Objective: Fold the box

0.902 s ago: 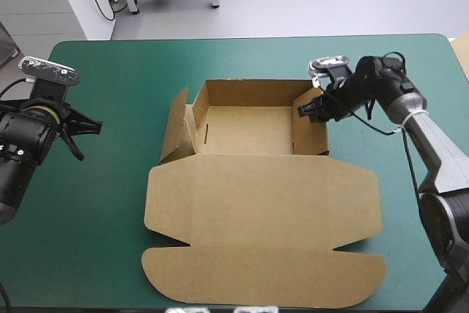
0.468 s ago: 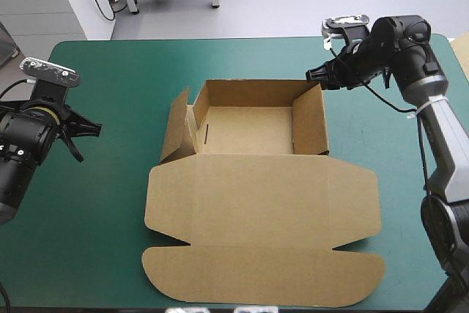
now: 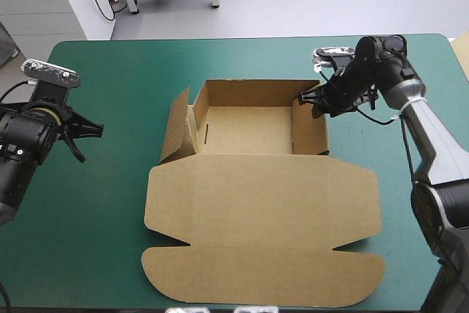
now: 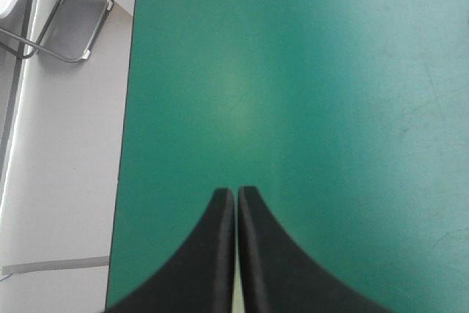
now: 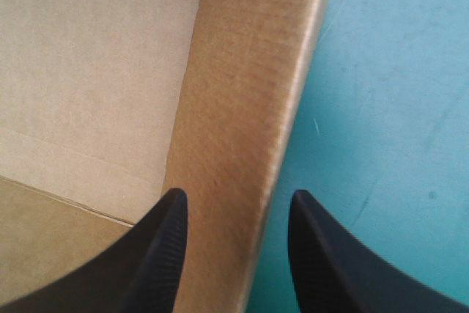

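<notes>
Straddling the raised right wall of the brown box (image 3: 256,203), the right hand (image 5: 236,196) is spread apart. The box sits central on the tabletop (image 3: 117,64), lid flat; the left hand (image 4: 236,194), pressed together, hovers by the left edge

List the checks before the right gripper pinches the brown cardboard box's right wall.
1. The right gripper is open: ok.
2. Its black fingers straddle the right wall of the brown board box, one inside, one outside: ok.
3. The left gripper is shut over the teal-green cover, away from the box: ok.
4. The left wall stands upright: not ok, it leans outward.
5. The lid lies flat: ok.
</notes>
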Motion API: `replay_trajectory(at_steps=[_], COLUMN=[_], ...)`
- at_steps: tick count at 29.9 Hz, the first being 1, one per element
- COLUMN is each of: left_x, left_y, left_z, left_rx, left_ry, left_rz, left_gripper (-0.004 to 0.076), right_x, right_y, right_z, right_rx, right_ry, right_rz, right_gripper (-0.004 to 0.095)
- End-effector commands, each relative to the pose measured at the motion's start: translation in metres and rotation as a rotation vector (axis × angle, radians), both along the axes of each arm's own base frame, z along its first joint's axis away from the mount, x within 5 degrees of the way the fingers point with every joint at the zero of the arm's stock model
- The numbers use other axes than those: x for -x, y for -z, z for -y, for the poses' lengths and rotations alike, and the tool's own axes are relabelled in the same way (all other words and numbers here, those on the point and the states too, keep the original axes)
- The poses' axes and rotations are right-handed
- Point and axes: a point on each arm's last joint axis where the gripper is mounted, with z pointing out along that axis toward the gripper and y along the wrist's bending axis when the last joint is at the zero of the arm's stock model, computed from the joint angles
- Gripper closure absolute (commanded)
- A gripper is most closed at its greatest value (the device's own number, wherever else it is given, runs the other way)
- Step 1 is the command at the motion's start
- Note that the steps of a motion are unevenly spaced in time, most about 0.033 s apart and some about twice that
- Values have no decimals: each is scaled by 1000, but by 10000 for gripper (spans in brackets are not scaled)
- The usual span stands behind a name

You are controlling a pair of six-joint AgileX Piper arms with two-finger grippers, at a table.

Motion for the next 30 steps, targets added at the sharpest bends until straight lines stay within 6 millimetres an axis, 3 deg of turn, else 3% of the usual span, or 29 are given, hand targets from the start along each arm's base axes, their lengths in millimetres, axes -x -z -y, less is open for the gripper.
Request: replay_trajectory(at_steps=[1,6,16,19,22,30], left_x=[3,4,4,4,4,-3], left_y=[-16,-15,-15,-15,-15,-10], left_z=[1,1,1,2,2,6], left_rx=[20,24,25,27,36,113], left_ry=[20,19,19,18,16,-8], left_rz=[83,81,78,79,77,77], left_gripper=[724,724,724,724,724,724], right_x=[0,-11,-18,-19,-19,-18], right_y=[-6,16,34,35,35,30], right_z=[-3,-5,-6,-7,-7,-5], right_rx=[-54,-39,-36,-35,-30,-33], right_ry=[1,2,3,-1,-21,-18], right_rz=[5,-46,-90,-93,-87,-74], right_gripper=[496,496,511,658,907,924])
